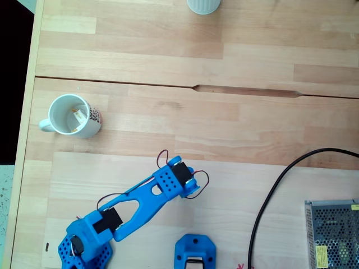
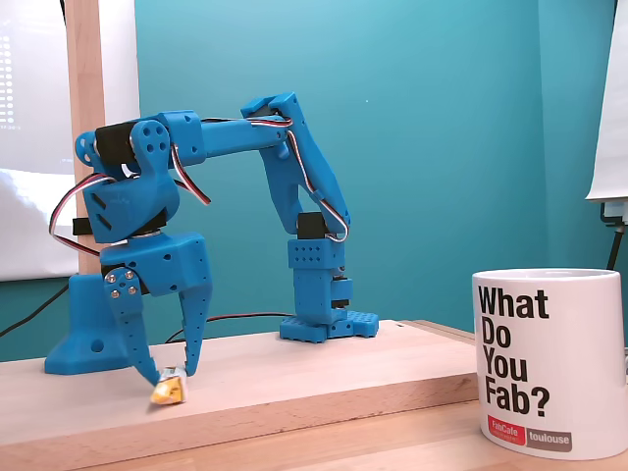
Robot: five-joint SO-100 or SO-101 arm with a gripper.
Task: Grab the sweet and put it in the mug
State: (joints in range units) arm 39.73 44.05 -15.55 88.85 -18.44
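One fixed view is looking straight down from above, taking in most of the wooden table (image 1: 224, 140), with the blue arm (image 1: 140, 202) sitting at the bottom edge and the mug (image 1: 73, 116) at left. The other fixed view is sitting low, near table height, looking horizontally across the table (image 2: 294, 388) toward a teal wall (image 2: 442, 147); it's much closer in, with a white printed mug (image 2: 549, 358) looming at lower right and the arm (image 2: 196, 226) side-on. Both are sharing the arm and the raised board it's standing on.
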